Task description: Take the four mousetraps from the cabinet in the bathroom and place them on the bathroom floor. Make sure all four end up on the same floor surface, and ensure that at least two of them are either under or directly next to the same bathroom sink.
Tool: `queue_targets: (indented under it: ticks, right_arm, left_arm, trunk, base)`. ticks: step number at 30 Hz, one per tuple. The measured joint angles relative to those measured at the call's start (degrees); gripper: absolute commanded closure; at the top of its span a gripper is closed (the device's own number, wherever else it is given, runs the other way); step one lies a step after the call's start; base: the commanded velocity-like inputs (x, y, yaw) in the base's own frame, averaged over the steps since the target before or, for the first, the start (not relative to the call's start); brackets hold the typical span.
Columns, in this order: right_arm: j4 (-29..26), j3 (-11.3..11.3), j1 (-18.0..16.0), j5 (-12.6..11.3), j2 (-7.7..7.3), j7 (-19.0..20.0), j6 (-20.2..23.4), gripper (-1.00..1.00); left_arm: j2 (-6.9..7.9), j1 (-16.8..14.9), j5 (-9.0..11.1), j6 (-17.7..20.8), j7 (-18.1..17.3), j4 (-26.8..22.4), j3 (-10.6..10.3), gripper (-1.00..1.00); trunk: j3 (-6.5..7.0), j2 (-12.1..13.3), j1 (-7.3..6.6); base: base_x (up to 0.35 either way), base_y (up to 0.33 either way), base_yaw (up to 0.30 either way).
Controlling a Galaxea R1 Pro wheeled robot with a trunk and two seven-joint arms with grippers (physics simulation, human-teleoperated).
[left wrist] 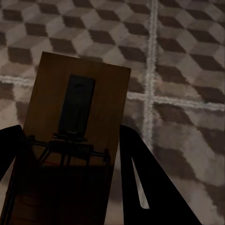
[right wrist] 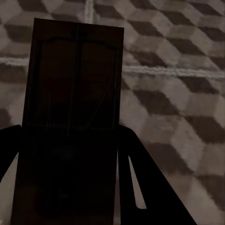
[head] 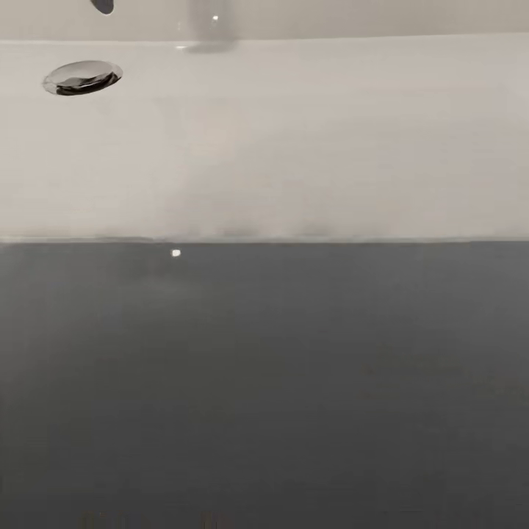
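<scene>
My left gripper point(left wrist: 69, 140) is shut on a mousetrap point(left wrist: 105, 89), a tan-brown board with a dark plate and wire, held between dark fingers point(left wrist: 140, 178) above the cube-patterned bathroom floor point(left wrist: 187, 56). In the right wrist view, my right gripper point(right wrist: 70, 145) is likewise shut on a second mousetrap point(right wrist: 75, 70), in deep shadow over the same tiled floor point(right wrist: 178, 93). The head view looks down into the white sink point(head: 294, 132), whose round chrome drain point(head: 82, 77) sits at the upper left. The cabinet is out of view.
Below the sink's front rim point(head: 294, 239) the head view is a flat dark grey surface point(head: 264, 382). A blurred chrome fitting point(head: 209, 29) stands at the basin's far edge. Pale grout lines point(left wrist: 151, 61) cross the tiles under the left gripper.
</scene>
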Motion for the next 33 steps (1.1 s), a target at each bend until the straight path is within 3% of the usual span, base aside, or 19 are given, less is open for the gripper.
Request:
queue_targets:
  ticks: [33]
  right_arm:
    - [0.0, 0.0, 0.0, 0.0, 0.0, 0.0, 0.0, 1.0]
  left_arm:
    - [-0.15, 0.0, 0.1, 0.0, 0.0, 2.2, -0.1, 1.0]
  trunk:
    - [0.0, 0.0, 0.01]
  base:
    - [-0.033, 0.0, 0.0]
